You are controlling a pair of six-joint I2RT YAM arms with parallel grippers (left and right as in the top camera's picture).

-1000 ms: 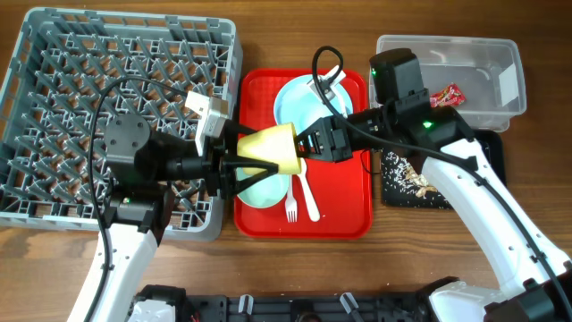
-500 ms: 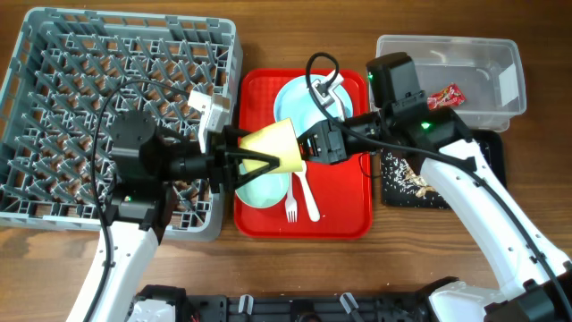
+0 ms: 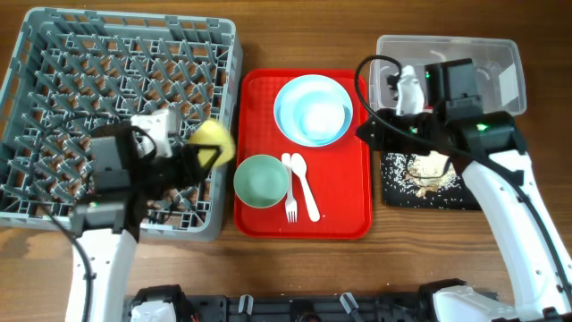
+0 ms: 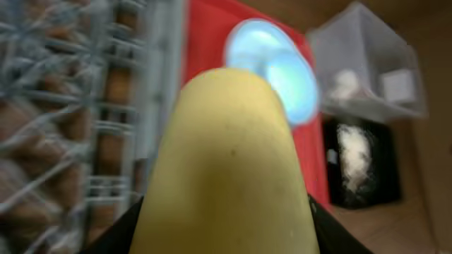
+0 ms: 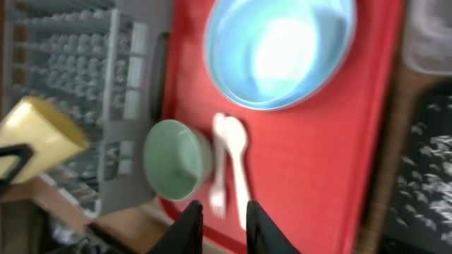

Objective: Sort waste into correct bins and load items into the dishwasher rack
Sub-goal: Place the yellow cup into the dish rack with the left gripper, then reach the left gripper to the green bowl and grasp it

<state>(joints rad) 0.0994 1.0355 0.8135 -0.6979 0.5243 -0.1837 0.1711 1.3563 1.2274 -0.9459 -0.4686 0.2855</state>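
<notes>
A brown wooden surface [image 3: 295,259] carries the grey dishwasher rack [image 3: 125,20] at left, a red tray [image 3: 344,206] in the middle and a clear tub [image 3: 500,54] at right. The left claw [image 3: 207,152] pinches the yellow-green cup [image 3: 217,139] above the rack's right edge, long axis roughly level, running toward the tray; its mouth end is unclear. The right claw [image 5: 222,215] hangs over the tray's right edge, fingers slightly apart and empty.

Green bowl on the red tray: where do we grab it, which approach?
Pinch the green bowl by its rim, straight down from above, one finger inside and one outside. It sits upright, mouth up, likely too wide to span. Use the left rim: the fork and spoon lie close on its right.
</notes>
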